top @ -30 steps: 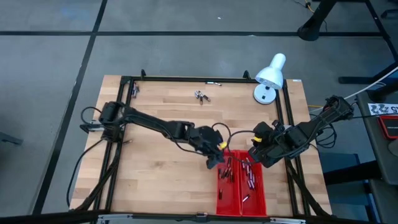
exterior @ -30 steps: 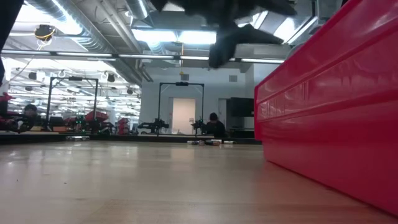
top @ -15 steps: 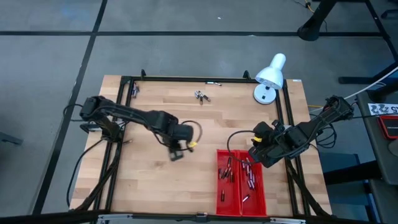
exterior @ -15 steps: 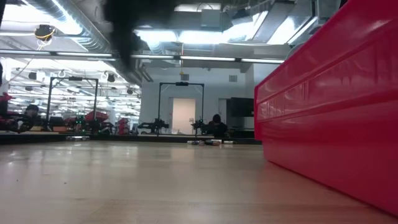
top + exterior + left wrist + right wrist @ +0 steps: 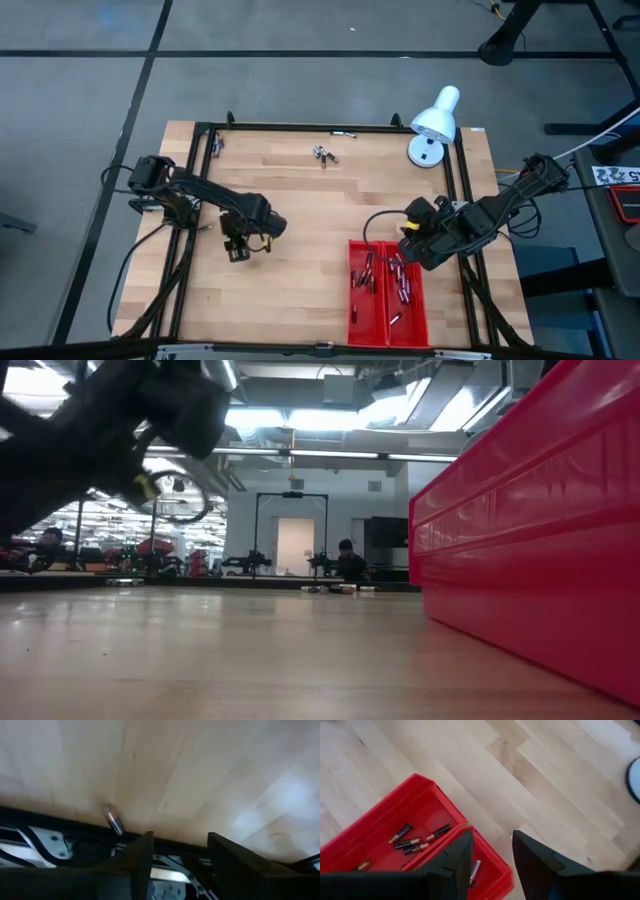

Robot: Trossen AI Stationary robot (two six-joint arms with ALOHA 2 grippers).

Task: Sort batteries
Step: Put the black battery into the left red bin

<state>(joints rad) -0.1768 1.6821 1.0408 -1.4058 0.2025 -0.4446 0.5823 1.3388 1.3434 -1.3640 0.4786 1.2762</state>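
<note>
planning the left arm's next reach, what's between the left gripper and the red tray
Only bare wooden tabletop. The high view shows nothing lying between the left gripper, whose fingers stand apart and empty, and the red tray holding the batteries.

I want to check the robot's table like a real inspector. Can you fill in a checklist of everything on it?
Surface: wooden table, black frame around it.
Job's things: batteries in both sides of the red tray; a few loose near the far edge; one by the frame near the left gripper.
Clutter: white lamp in the far right corner.
Grippers: left gripper over bare wood, open, empty; right gripper at the tray's far right corner, open, empty.
Cables: black ones along both arms.
Surroundings: grey floor, workshop behind.
</note>
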